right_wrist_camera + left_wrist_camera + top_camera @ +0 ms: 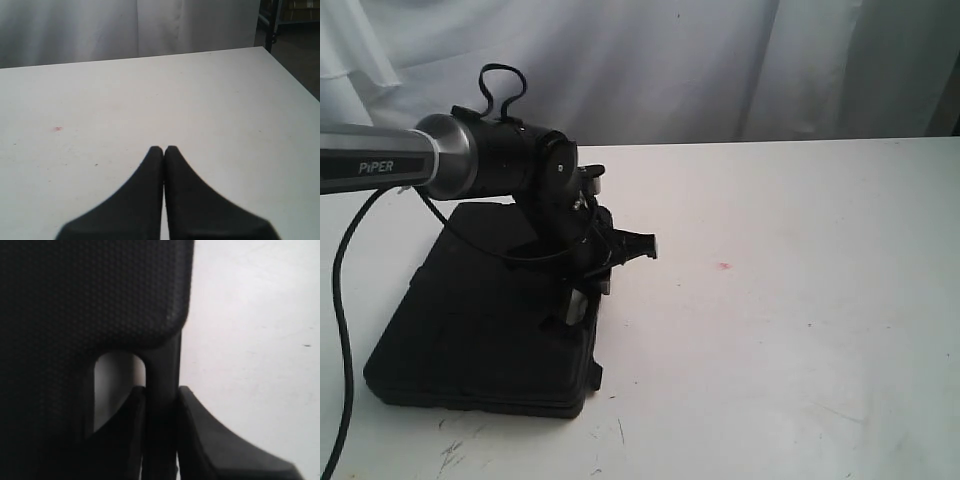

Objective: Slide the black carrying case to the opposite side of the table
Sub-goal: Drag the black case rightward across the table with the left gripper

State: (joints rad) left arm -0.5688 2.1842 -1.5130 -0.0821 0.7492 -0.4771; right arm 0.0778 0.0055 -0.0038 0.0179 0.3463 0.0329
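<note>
1. black carrying case (470, 320) – flat on the table (800, 330), left part of your ext. view, toward the near side. textured lid up, handle (161, 367) on the side facing the table's middle.
2. left gripper (582, 292) – your l. arm (380, 160) (marked piper) reaches in from the left over the case, wrist bent down at the handle side. l. wrist view: one finger sits in the handle cut-out and the other outside it, both pressed to the handle bar. narrow, clamped on the case.
3. right gripper (164, 150) – r. wrist view: the two fingers meet tip to tip w/ nothing btw them, over bare tabletop.
4. red spot (57, 129) – small, on the tabletop. in the ext. view it's right of the case, apart from it.
5. dark scratches (450, 455) – on the table just in front of the case.
6. cable (342, 330) – black, hangs from the l. arm at the view's left edge.
7. white curtain (670, 60) – behind the table.
</note>
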